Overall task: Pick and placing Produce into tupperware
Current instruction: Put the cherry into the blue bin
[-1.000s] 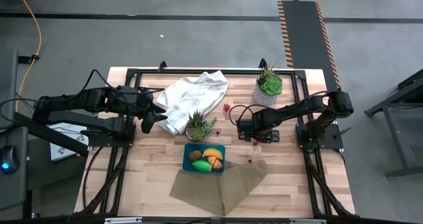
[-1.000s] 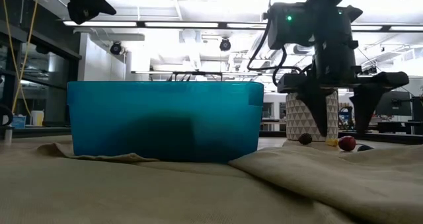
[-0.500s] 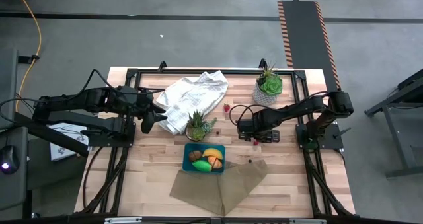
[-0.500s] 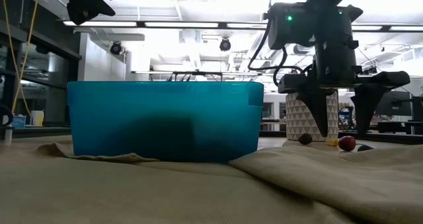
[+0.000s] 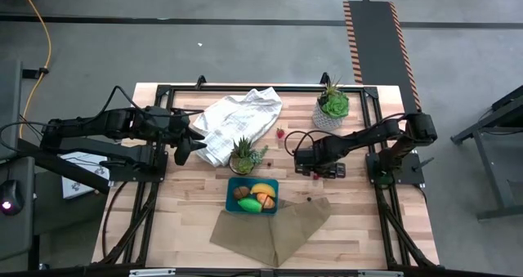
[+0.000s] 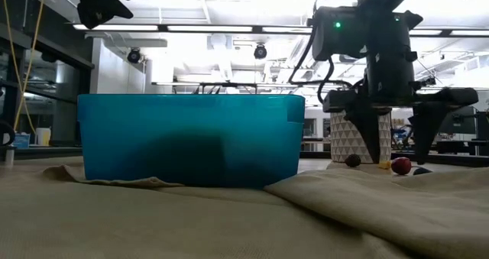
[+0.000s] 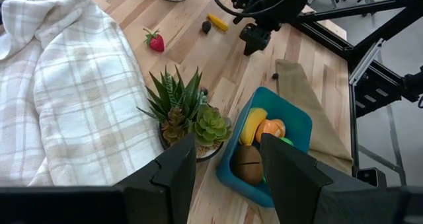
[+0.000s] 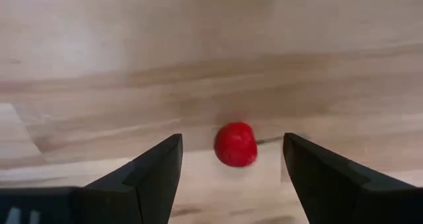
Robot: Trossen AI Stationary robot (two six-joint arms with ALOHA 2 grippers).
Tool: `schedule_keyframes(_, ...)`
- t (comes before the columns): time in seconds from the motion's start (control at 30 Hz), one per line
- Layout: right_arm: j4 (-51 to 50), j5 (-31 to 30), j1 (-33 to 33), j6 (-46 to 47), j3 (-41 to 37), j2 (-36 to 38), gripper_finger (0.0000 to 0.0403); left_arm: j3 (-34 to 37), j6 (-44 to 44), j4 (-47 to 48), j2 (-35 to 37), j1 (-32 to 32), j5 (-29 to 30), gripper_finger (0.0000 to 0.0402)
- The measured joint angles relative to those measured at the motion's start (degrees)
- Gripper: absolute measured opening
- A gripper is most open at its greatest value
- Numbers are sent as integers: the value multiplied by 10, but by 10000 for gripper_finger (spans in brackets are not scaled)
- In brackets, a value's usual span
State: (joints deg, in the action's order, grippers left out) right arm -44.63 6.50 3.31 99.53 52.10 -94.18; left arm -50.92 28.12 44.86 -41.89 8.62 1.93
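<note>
The teal tupperware (image 5: 252, 195) stands on the table against the tan cloth and holds a yellow banana (image 7: 252, 123), a brown kiwi (image 7: 246, 164), an orange piece and a green pepper. A small red berry (image 8: 236, 145) lies on the wood, also seen in the low view (image 6: 400, 166). My right gripper (image 8: 231, 143) is open, pointing down, with one finger on either side of the berry and touching nothing; it also shows in the high view (image 5: 315, 169). A dark berry (image 6: 352, 160) and a small yellow piece (image 7: 217, 22) lie close by. My left gripper (image 5: 194, 144) is open and empty beside the white towel.
A white checked towel (image 5: 237, 122) lies at the far left-centre. A small potted plant (image 5: 245, 154) stands just beyond the tupperware, a bigger one (image 5: 331, 107) at the far right. A strawberry (image 5: 280, 133) lies between them. The tan cloth (image 5: 278, 226) covers the near middle.
My right gripper has moved down very slightly above the red berry; the berry has stayed put.
</note>
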Motion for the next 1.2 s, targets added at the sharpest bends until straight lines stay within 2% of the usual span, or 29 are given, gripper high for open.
schedule_keyframes(0.2, 0, 1, 6, 10, -2, 0, 246, 0, -7, 3, 0, 0, 0, 156)
schedule_keyframes(0.5, 4, 7, 6, 10, -5, 0, 196, 0, -8, 3, 0, 0, 0, 156)
schedule_keyframes(1.2, 6, 7, 6, 10, -5, 0, 127, 0, -8, 3, 0, 0, 0, 156)
